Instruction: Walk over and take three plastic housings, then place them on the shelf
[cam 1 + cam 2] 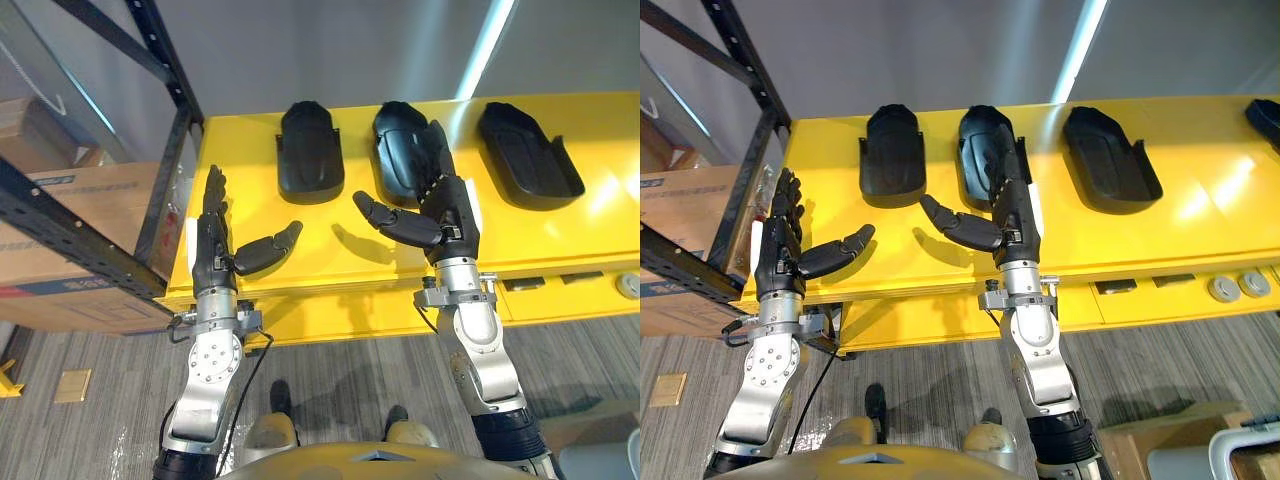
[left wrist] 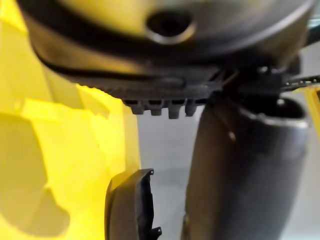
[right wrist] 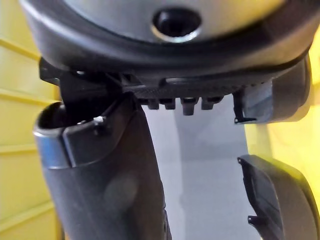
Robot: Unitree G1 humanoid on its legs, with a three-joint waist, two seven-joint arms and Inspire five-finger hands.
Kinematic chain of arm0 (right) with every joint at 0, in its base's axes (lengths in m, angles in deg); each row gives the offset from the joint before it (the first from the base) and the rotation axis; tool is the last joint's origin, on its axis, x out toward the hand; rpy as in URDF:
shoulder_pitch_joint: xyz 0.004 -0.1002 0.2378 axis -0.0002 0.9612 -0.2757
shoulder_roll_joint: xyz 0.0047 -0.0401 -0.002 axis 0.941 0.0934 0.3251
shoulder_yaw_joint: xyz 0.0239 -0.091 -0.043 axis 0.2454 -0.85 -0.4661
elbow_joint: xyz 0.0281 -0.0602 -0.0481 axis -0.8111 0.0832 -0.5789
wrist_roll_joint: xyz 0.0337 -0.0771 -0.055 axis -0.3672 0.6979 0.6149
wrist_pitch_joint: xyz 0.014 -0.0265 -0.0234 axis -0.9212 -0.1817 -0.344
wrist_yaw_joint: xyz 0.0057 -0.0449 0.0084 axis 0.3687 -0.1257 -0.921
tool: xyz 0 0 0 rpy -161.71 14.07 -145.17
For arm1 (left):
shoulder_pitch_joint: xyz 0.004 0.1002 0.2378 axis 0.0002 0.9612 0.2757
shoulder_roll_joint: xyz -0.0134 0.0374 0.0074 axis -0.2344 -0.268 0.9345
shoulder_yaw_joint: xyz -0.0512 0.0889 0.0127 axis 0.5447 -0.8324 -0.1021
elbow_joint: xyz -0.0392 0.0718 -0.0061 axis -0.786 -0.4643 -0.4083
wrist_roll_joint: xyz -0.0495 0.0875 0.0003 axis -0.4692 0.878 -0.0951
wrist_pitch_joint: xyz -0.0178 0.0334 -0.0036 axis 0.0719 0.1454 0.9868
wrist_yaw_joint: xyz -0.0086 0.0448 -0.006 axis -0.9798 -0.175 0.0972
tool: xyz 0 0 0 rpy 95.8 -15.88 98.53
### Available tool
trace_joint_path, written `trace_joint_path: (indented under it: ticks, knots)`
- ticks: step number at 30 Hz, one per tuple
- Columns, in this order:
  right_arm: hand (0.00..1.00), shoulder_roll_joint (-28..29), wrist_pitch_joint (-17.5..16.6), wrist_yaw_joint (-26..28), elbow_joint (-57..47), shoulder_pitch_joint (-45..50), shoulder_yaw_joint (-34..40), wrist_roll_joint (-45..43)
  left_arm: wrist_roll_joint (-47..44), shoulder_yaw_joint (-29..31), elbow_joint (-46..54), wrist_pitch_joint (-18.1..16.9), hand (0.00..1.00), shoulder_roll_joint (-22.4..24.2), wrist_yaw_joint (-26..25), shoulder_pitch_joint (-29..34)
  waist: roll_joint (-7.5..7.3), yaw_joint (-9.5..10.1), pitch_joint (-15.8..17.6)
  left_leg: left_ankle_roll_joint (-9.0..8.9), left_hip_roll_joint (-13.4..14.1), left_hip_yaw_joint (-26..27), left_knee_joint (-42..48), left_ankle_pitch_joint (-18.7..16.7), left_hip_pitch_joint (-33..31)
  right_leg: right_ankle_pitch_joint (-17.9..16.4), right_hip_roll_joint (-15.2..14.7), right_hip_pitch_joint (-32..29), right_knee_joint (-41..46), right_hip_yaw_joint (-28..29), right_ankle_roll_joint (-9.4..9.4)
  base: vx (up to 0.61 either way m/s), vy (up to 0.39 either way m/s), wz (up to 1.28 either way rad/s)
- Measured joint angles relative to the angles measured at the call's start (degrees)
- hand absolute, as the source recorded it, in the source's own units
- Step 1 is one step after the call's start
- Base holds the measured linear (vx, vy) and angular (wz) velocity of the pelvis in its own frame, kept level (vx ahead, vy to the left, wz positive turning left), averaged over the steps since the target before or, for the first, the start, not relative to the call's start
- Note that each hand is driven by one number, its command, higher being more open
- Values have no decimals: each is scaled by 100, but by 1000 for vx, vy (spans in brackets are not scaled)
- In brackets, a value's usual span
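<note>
Three black plastic housings lie in a row on the yellow table [image 1: 330, 255]: a left one [image 1: 310, 150], a middle one [image 1: 398, 135] and a right one [image 1: 528, 155]. My right hand [image 1: 447, 205] is open, its straight fingers reaching over the near end of the middle housing and its thumb spread toward the left. Whether the fingers touch it I cannot tell. My left hand [image 1: 213, 245] is open over the table's front left corner, short of the left housing, holding nothing. In the left wrist view a housing's edge [image 2: 130, 205] shows past the thumb [image 2: 245, 170].
A black metal shelf rack [image 1: 165, 75] stands at the table's left end, with cardboard boxes [image 1: 80, 230] under it. A further dark housing [image 1: 1265, 110] lies at the far right. Round fittings [image 1: 1230, 288] sit on the table's front ledge.
</note>
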Motion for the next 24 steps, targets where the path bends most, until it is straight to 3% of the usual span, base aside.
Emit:
trace_joint_path:
  ticks: [3,4,12,18,24]
  knots:
    - [100,-3,-1,-103,21,-6,19,-38,-330,-48,0,-192,100,4,215,80,-3,3,-78,5,-18,-50,0,6,-22,12,-2,36,-41,-58,14,9,-9,10]
    - [100,-4,-12,-95,358,101,294,-52,-1387,-145,0,-908,100,67,183,79,-65,-23,-404,-25,10,18,-2,-30,54,20,9,87,-50,-39,22,0,0,0]
    - [100,-4,-15,-52,358,223,352,-56,-1386,-108,-1,-908,100,68,180,80,-83,-21,-455,-6,2,-24,-1,39,45,20,7,87,-31,-40,21,0,0,2]
    - [100,-45,-15,162,357,216,875,-60,-1386,216,-1,-895,100,157,191,147,-81,-23,-449,-9,10,-44,-2,-19,-4,-23,10,69,-1,-55,25,0,0,2]
    - [100,-489,-9,361,356,-347,1243,-133,-1378,341,-1,-813,100,166,246,181,-99,22,-341,-2,39,33,0,-14,-78,-36,19,12,1,-82,18,1,-1,2]
